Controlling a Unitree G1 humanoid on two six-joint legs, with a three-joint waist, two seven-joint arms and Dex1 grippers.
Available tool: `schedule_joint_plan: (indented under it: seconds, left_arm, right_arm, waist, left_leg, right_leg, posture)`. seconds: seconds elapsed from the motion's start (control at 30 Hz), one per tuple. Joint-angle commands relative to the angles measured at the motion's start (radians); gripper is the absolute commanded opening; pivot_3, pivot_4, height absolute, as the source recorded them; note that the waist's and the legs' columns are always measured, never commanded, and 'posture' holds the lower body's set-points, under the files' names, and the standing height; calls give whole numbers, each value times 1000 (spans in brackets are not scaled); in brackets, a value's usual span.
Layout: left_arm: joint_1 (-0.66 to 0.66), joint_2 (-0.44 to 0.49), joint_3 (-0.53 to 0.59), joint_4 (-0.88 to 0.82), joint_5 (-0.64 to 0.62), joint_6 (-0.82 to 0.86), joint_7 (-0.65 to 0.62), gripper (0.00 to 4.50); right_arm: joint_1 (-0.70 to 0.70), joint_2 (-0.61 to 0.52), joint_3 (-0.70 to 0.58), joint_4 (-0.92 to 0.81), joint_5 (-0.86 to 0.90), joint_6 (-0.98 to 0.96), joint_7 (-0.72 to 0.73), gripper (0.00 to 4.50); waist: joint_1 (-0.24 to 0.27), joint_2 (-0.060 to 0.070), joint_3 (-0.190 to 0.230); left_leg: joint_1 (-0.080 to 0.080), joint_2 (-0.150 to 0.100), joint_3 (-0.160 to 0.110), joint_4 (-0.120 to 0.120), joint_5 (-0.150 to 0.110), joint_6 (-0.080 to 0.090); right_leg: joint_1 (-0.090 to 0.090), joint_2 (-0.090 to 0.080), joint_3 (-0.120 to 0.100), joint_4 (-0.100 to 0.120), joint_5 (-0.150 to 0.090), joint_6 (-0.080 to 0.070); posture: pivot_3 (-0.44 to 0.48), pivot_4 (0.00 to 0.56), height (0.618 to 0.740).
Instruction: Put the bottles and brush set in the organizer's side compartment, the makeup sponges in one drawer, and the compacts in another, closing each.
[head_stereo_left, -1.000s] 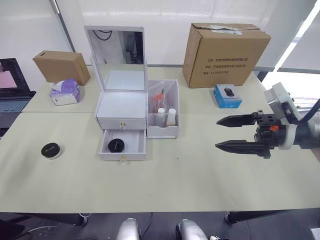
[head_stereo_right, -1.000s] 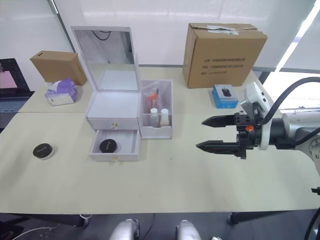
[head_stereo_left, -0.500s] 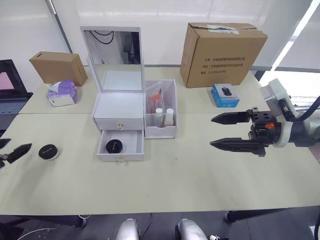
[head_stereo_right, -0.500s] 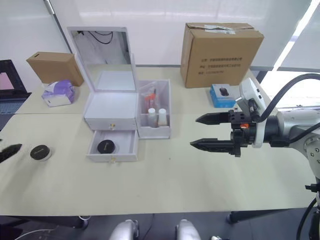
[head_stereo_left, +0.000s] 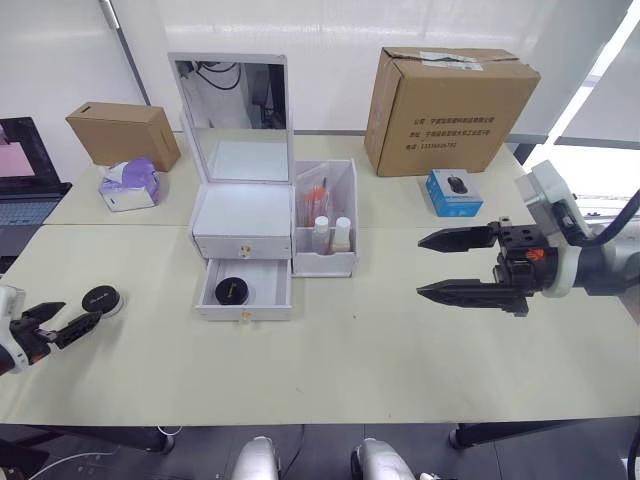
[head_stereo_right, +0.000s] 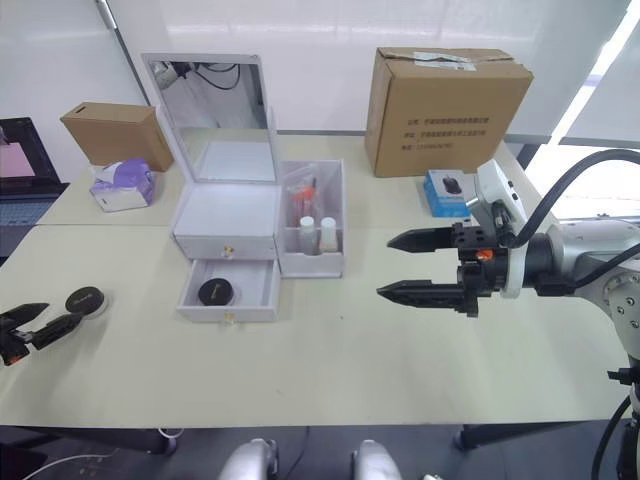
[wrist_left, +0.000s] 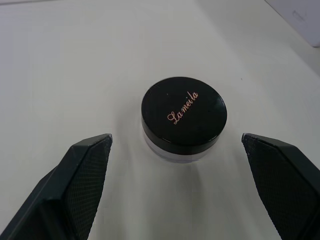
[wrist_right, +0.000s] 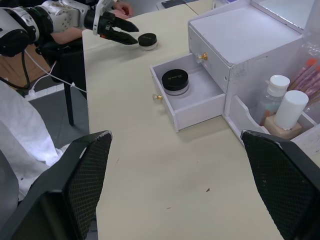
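Note:
The white organizer (head_stereo_left: 243, 212) stands mid-table with its mirror lid up and its upper drawer shut. Its lower drawer (head_stereo_left: 244, 291) is pulled out and holds one black-lidded compact (head_stereo_left: 233, 291). In the side compartment (head_stereo_left: 326, 255) stand two bottles (head_stereo_left: 319, 233) and the brush set (head_stereo_left: 314, 191). The other compact (wrist_left: 184, 116) lies on the table at the far left. My open left gripper (head_stereo_left: 80, 313) points at it from just short of it, a finger to each side in the left wrist view. My right gripper (head_stereo_left: 420, 265) hovers open, well right of the organizer. The makeup sponges are out of view.
A large cardboard box (head_stereo_left: 450, 100) and a blue mouse box (head_stereo_left: 455, 191) stand at the back right. At the back left are a small cardboard box (head_stereo_left: 125, 132) and a tissue pack (head_stereo_left: 130, 183). A laptop (head_stereo_left: 22, 195) lies beyond the table's left edge.
My left gripper has come into view from the left and closed in on the compact on the table. My right gripper has drifted slightly left, still open.

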Motion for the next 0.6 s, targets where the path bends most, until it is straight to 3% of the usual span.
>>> schedule_joint_plan:
  seconds: [0.03, 0.4, 0.57, 0.6]
  left_arm:
    - [-56, -4, -26, 24, 30, -29, 29, 4470]
    - [-173, -52, -92, 151, 94, -88, 102, 4470]
    - [-186, -44, -67, 153, 70, -96, 99, 3039]
    - [-185, -41, -62, 148, 65, -98, 97, 2927]
  right_arm:
    - [-26, -5, -39, -35, 50, 17, -16, 4500]
    - [-10, -27, -75, -57, 79, 37, -56, 4500]
    - [-2, -36, -86, -61, 89, 43, -65, 4500]
    - [-1, -37, -87, -61, 91, 44, -65, 4500]
  waist:
    - [1, 0, 0]
    - [-5, -1, -1]
    - [-5, -1, -1]
    - [-5, -1, -1]
  left_leg:
    - [0, 0, 0, 0, 0, 0]
    - [0, 0, -1, 0, 0, 0]
    - [0, 0, -1, 0, 0, 0]
    - [0, 0, -1, 0, 0, 0]
  right_leg:
    - [0, 0, 0, 0, 0, 0]
    - [1, 1, 0, 1, 3, 5]
    - [1, 1, 0, 1, 3, 5]
    - [1, 1, 0, 1, 3, 5]
  posture:
    - [0, 150, 740]
    - [0, 150, 740]
    - [0, 150, 740]
    - [0, 150, 740]
